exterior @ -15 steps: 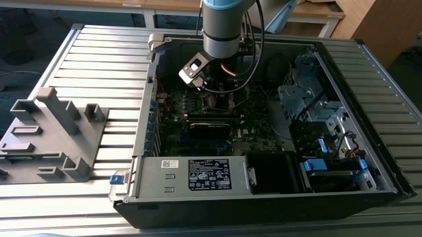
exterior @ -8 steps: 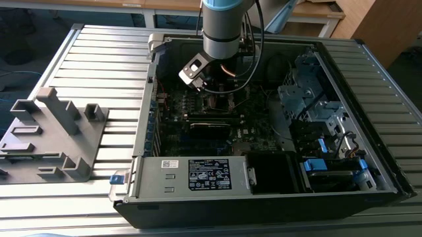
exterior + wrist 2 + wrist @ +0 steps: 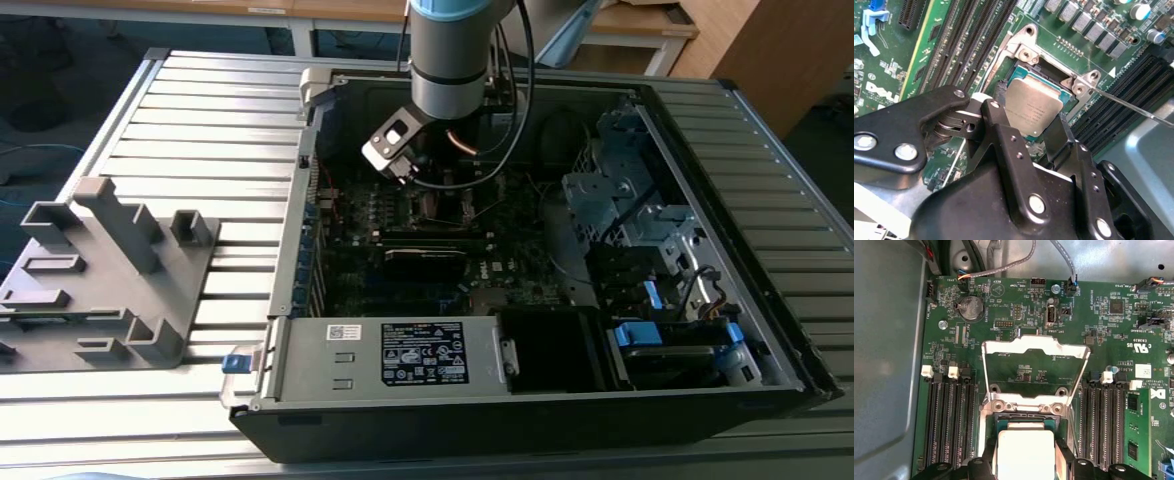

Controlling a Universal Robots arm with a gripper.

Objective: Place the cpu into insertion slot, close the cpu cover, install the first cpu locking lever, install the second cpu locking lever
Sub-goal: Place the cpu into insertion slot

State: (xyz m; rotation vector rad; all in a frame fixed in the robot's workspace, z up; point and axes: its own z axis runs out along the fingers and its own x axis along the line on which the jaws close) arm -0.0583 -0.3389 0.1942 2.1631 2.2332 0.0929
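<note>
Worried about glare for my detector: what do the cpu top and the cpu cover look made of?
cpu: matte silvery metal top, seemingly, with soft even sheen. cpu cover: thin bright metal, likely stamped steel, with shiny edges.

The cpu (image 3: 1034, 107) has a silvery-grey top with a thin green edge; the gripper (image 3: 1029, 121) is black with shiny silver screws; the insertion slot (image 3: 1050, 75) has a black rim; the cpu cover (image 3: 1034, 347) is a pale silver frame; the motherboard (image 3: 1004, 320) is dark green with tiny white writing; long black slots (image 3: 951, 425) make stripes along its edges; the round battery (image 3: 970, 307) is silver; the case (image 3: 534, 425) is black; the table (image 3: 200, 100) is grey with ridged stripes; the arm (image 3: 454, 60) is silver and light blue.
</note>
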